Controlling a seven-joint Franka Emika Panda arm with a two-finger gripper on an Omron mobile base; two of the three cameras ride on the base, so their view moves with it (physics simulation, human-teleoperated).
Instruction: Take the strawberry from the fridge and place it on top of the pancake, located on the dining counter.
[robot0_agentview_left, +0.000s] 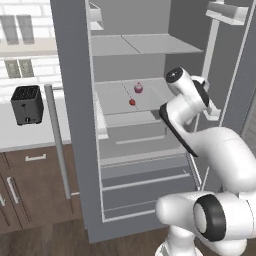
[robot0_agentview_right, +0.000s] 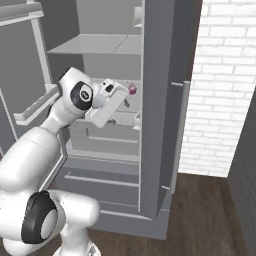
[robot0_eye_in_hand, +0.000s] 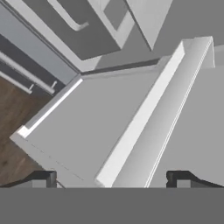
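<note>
My glossy white rounded arm (robot0_agentview_left: 220, 150) is built of thick, smooth shells, bulging like fat tubes. A big black ring joint with a grey cap (robot0_agentview_left: 210, 217) sits at 5 o'clock in the left base view, and a smaller dark round cap (robot0_agentview_right: 82, 94) marks my upper joint. A black band (robot0_agentview_left: 175, 127) edges one link. My hand (robot0_eye_in_hand: 113, 179) ends in two small dark square fingertips (robot0_eye_in_hand: 43, 178).
</note>
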